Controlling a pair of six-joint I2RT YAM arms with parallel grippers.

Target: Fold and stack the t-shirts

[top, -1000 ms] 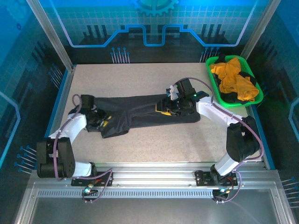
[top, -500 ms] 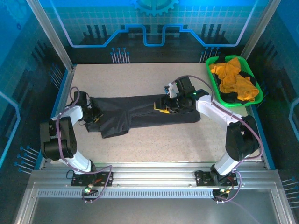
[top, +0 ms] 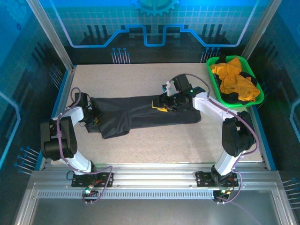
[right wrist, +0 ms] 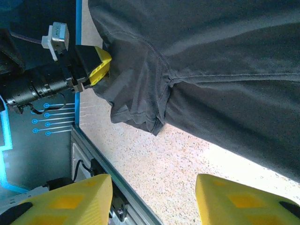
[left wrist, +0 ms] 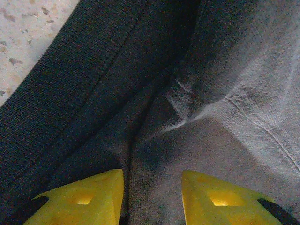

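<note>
Both pincers spread: left pincer (left wrist: pixel 151 199) over the dark charcoal-grey cloth t-shirt (top: pixel 140 111), right pincer (right wrist: pixel 152 199) above it. Pinching one layer risks unfolding.

I count at least three garments: one dark grey t-shirt (top: pixel 145 112), one orange t-shirt (top: pixel 234 79) and some black cloth; also one green basket (top: pixel 259 96).

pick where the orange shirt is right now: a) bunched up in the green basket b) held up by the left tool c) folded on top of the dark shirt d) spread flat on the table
a, the orange shirt lies crumpled inside the green basket at the far right corner of the table, while the dark shirt is the one stretched out on the tabletop.
</note>
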